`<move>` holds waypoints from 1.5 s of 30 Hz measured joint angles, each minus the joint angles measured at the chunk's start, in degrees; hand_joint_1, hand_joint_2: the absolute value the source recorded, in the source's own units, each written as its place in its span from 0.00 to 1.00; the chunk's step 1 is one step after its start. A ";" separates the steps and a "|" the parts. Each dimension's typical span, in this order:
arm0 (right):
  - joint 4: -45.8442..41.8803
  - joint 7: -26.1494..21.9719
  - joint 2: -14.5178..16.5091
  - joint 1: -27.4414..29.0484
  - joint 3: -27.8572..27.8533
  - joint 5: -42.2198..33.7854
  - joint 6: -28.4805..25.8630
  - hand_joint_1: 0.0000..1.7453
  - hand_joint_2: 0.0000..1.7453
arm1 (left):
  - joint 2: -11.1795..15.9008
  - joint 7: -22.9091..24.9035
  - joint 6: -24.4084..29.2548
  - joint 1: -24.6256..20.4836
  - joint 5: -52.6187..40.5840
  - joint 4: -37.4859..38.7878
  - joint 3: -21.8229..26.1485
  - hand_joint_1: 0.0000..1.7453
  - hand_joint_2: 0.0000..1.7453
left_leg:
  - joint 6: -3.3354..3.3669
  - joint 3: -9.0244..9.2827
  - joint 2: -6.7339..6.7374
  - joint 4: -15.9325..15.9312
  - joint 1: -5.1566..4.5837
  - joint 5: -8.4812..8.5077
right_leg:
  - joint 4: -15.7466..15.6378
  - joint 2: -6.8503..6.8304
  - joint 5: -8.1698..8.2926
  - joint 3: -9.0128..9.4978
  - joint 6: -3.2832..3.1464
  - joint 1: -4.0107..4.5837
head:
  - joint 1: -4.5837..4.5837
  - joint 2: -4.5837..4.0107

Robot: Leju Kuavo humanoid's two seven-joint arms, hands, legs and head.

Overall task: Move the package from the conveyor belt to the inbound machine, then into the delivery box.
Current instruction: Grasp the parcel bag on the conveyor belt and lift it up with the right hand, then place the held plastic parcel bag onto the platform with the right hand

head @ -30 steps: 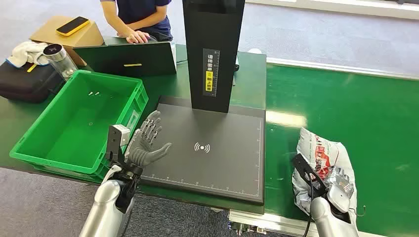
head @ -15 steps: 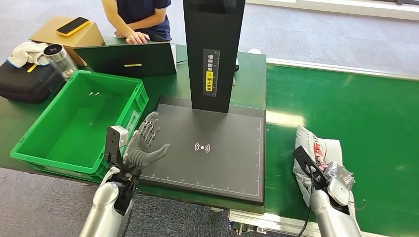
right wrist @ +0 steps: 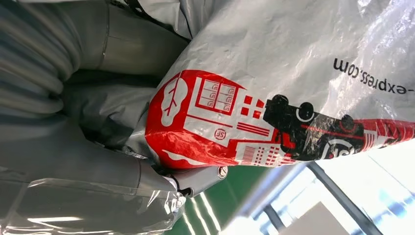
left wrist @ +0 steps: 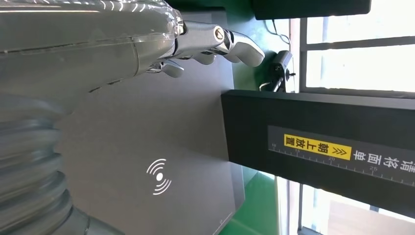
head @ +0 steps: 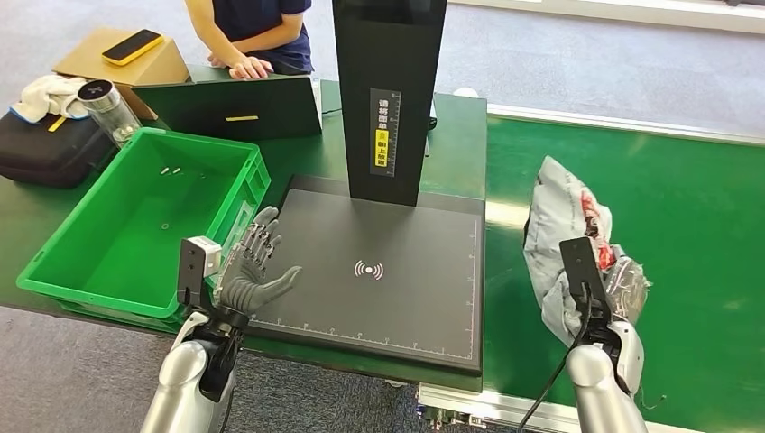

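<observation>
From the head view, the right robot hand grasps the package, a grey plastic mailing bag with red and black print. The bag is lifted off the conveyor belt and hangs above the belt's left edge, just beside the right edge of the scanner plate. The hand sits at the bag's near, lower end, mostly hidden behind the crinkled plastic and the wrist camera. The left robot hand is released, fingers spread and holding nothing, over the near left corner of the scanner plate, close to the right wall of the green box. The black scanner column rises from the plate's far edge. The green box stands on the bench at its left side, with a few small bits on its floor. At the far left corner lie a black case, a jar, a white cloth and a yellow phone on a cardboard box. A person sits at the far edge behind a dark laptop.

In the left wrist view, the left robot hand is open above the grey scanner plate, its fingertips apart and touching nothing; the plate's white wave mark lies near it.

In the right wrist view, the package is pressed against the right robot hand, whose thumb and fingers clasp the plastic.
</observation>
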 joint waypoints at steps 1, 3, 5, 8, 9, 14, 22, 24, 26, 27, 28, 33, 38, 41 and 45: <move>-1.77 -2.30 0.33 0.61 -0.07 -1.59 -1.68 1.00 1.00 | 0.00 -0.14 -0.06 -0.02 -0.03 0.01 0.02 0.00 1.00 | 0.00 0.00 0.00 0.00 0.00 0.00 | 0.00 0.00 0.00 -0.01 0.00 0.00 | 0.00 0.01; -5.39 -6.20 0.99 1.81 -0.15 -4.19 -4.07 1.00 1.00 | -0.01 -0.41 -0.16 -0.11 -0.04 0.02 0.02 0.00 1.00 | 0.00 -0.01 0.00 0.00 0.00 -0.01 | 0.00 0.00 -0.01 -0.01 0.00 0.00 | 0.00 0.01; -8.72 -9.09 1.69 2.84 -0.17 -5.79 -4.99 1.00 1.00 | -0.02 -0.66 -0.22 -0.30 -0.02 0.02 0.02 0.00 1.00 | 0.00 -0.02 0.01 0.00 0.00 -0.01 | 0.00 0.01 -0.01 -0.02 -0.01 0.00 | -0.01 0.01; -12.64 -12.53 2.71 3.75 0.19 -6.51 -4.72 1.00 1.00 | -0.02 -1.02 -0.34 -0.68 0.01 0.04 0.01 0.00 1.00 | -0.01 -0.02 0.01 0.00 0.00 -0.01 | 0.00 0.01 -0.01 -0.01 0.00 0.00 | 0.00 0.00; -13.63 -13.32 2.96 3.85 0.58 -6.12 -4.15 1.00 1.00 | -0.02 -1.12 -0.43 -0.83 0.03 0.07 -0.02 0.00 1.00 | -0.01 -0.02 0.01 0.00 0.00 0.00 | 0.00 0.02 -0.01 -0.01 0.00 0.00 | 0.01 0.01; -15.41 -13.42 3.18 3.67 6.91 5.68 -0.95 1.00 1.00 | 0.00 -1.62 -1.18 -2.31 0.20 0.82 -0.45 0.00 1.00 | -0.02 0.00 0.02 0.00 0.00 0.00 | 0.01 0.03 -0.01 0.00 0.00 0.01 | 0.00 0.00; -9.61 -12.18 1.94 -0.06 22.22 15.16 4.19 1.00 1.00 | 0.00 -3.12 -1.88 -5.32 0.70 3.29 -1.33 0.00 1.00 | -0.02 -0.02 0.02 0.00 0.02 0.01 | 0.02 0.03 -0.01 0.00 -0.01 0.01 | 0.01 -0.01; -7.24 -11.78 1.54 -1.64 25.33 15.77 6.36 1.00 1.00 | 0.00 -3.31 -1.96 -5.70 0.82 3.74 -1.64 0.00 1.00 | -0.02 -0.03 0.02 0.00 0.01 0.01 | 0.02 0.03 -0.01 -0.01 -0.01 0.00 | 0.00 -0.01; -4.85 -11.45 1.14 -3.26 28.19 16.41 8.26 1.00 1.00 | 0.01 -3.40 -2.13 -5.98 0.98 4.12 -1.95 0.00 1.00 | -0.01 -0.03 0.01 0.00 0.01 0.01 | 0.02 0.02 -0.01 0.00 0.00 0.00 | 0.01 0.00; -3.67 -11.29 0.95 -4.04 29.48 16.69 9.02 1.00 1.00 | 0.02 -3.42 -2.21 -6.10 1.02 4.30 -2.03 0.00 1.00 | -0.01 -0.03 0.01 0.00 0.01 0.01 | 0.02 0.02 -0.01 0.00 0.00 0.00 | 0.00 0.00; -2.42 -11.16 0.76 -4.81 30.71 16.95 9.62 1.00 1.00 | 0.03 -3.44 -2.29 -6.22 1.04 4.49 -2.08 0.00 1.00 | -0.01 -0.03 0.01 0.01 0.01 0.01 | 0.02 0.02 -0.01 0.00 0.00 0.00 | 0.00 0.00; 2.19 -10.92 0.04 -7.21 34.94 17.43 10.26 1.00 1.00 | 0.08 -3.46 -2.39 -6.65 1.07 5.37 -2.13 0.00 1.00 | -0.01 -0.03 0.01 0.02 0.01 0.01 | 0.01 0.02 0.00 -0.01 0.00 -0.01 | 0.00 -0.01; 4.49 -10.85 -0.25 -8.42 36.63 17.46 10.17 1.00 1.00 | 0.09 -3.48 -2.39 -6.89 1.09 6.06 -2.14 0.00 1.00 | -0.01 -0.03 0.01 0.02 0.01 0.00 | 0.01 0.03 0.00 -0.01 0.00 0.00 | -0.01 0.00; 5.24 -10.85 -0.33 -8.77 37.07 17.46 10.13 1.00 1.00 | 0.10 -3.48 -2.39 -7.00 1.09 6.38 -2.14 0.00 1.00 | -0.01 -0.03 0.01 0.02 0.01 0.00 | 0.01 0.02 0.00 -0.02 0.00 0.00 | 0.00 0.00; 5.82 -10.86 -0.39 -9.04 37.24 17.46 10.08 1.00 1.00 | 0.11 -3.48 -2.39 -7.12 1.09 6.60 -2.14 0.00 1.00 | -0.01 -0.03 0.01 0.02 0.01 0.01 | 0.01 0.02 0.00 -0.01 0.00 0.00 | 0.00 0.00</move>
